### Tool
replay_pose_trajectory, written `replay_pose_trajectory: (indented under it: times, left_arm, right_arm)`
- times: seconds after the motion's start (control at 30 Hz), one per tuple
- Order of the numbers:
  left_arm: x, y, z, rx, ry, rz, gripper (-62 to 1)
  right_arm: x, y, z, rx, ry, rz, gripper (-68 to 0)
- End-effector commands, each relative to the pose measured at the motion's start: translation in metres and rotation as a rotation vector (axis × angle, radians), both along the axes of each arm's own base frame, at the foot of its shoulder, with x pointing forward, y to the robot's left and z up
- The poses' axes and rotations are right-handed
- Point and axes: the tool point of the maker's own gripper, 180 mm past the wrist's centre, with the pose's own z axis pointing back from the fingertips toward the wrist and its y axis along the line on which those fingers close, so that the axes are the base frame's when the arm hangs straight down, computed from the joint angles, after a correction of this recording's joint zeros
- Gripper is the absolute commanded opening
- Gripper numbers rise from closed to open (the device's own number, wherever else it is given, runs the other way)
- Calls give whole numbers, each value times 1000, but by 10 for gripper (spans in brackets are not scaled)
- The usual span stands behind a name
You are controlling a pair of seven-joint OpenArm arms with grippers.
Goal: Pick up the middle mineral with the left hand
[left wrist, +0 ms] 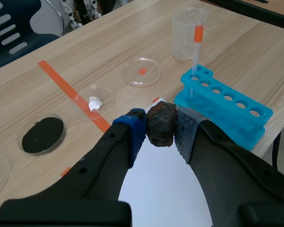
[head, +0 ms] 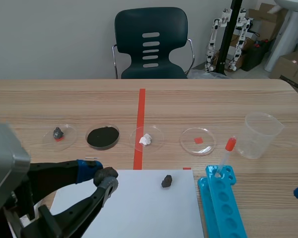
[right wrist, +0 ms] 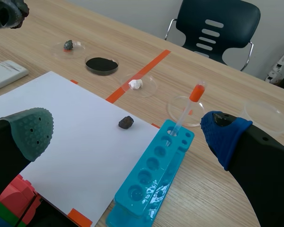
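Observation:
A dark brown mineral [left wrist: 161,124] is pinched between the pads of my left gripper [left wrist: 160,131], held above the near left part of the white sheet [head: 139,210]. In the scene view that gripper [head: 105,177] sits low at the left with the mineral [head: 107,173] at its tips. A second, smaller dark mineral [head: 166,181] lies on the sheet's far right part, also seen as the small mineral [right wrist: 126,123] ahead of my right gripper [right wrist: 128,131]. That gripper is open and holds nothing; it hovers to the right of the blue tube rack.
A row of petri dishes lies beyond the sheet: one with a small dark rock [head: 58,133], one with black powder [head: 103,137], one with a white lump [head: 146,139], one empty [head: 197,140]. At the right stand a blue tube rack [head: 223,206] with a dropper [head: 225,157] and a plastic beaker [head: 260,135].

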Motion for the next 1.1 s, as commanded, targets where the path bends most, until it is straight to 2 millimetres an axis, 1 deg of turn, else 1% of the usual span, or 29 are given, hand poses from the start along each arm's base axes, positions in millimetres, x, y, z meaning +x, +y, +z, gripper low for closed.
replay_pose_trajectory:
  times: [0.0,0.23,1.07]
  left_arm:
    - [1,-3,9,-33,-17,5,-524]
    - [1,-3,6,-25,-7,6,-524]
    - [2,-2,7,-25,-11,6,-524]
  right_arm:
    - [4,0,9,15,-32,-4,4]
    - [4,0,9,14,-32,-4,4]
    - [4,0,9,15,-32,-4,4]
